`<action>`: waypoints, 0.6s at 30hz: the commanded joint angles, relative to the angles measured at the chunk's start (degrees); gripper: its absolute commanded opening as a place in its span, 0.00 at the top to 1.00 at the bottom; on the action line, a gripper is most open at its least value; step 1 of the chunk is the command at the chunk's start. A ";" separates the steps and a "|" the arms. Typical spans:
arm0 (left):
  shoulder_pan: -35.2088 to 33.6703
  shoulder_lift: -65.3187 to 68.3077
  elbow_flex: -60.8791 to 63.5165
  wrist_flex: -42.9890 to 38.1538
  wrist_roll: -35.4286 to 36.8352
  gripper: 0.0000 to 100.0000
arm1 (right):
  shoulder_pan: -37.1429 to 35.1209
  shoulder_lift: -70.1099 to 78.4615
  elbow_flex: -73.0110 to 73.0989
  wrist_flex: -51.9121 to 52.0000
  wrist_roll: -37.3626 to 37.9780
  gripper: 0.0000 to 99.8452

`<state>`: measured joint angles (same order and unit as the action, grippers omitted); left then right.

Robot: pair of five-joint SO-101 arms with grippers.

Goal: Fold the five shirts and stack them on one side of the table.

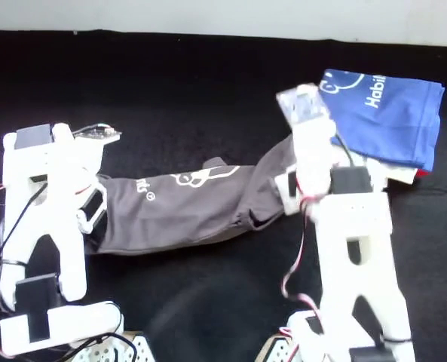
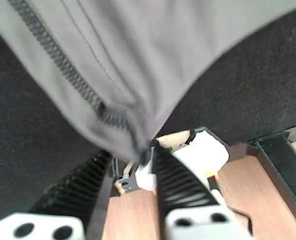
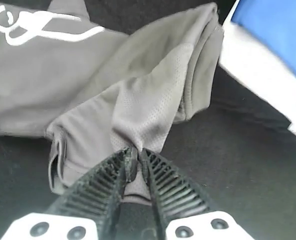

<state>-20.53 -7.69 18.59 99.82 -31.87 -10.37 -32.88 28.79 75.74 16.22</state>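
A grey shirt (image 1: pixel 185 207) with a white print lies stretched across the black table (image 1: pixel 170 83) between the two arms. My left gripper (image 1: pixel 95 207) is opening at its left end; in the left wrist view the stitched hem (image 2: pixel 138 50) is between the black fingers (image 2: pixel 144 157). My right gripper (image 1: pixel 289 188) is shut on a bunched fold at the shirt's right end (image 3: pixel 63 85), the cloth caught at the fingertips (image 3: pixel 135 162). A folded blue shirt (image 1: pixel 385 113) (image 3: pixel 277 35) tops a stack at the back right.
Under the blue shirt a white shirt (image 3: pixel 257 75) and a red edge (image 1: pixel 423 173) stick out. The right arm stands just left of this stack. The table's front edge and wooden floor (image 2: pixel 247 200) show beneath my left gripper.
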 commanded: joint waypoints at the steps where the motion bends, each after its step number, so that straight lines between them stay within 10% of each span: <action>1: -1.80 -3.74 -3.12 1.05 -2.73 0.76 | -0.22 -7.87 8.66 -4.53 -0.44 0.99; 8: -0.92 -8.75 -2.51 0.00 -4.22 0.75 | -0.22 -15.52 20.44 -11.03 -0.44 0.99; 18: -5.76 -2.33 16.66 -26.90 -5.89 0.76 | -0.40 -17.36 24.22 -13.93 -0.44 0.99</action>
<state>-23.96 -11.03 33.45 78.29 -36.00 -10.37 -48.97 53.05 62.37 16.22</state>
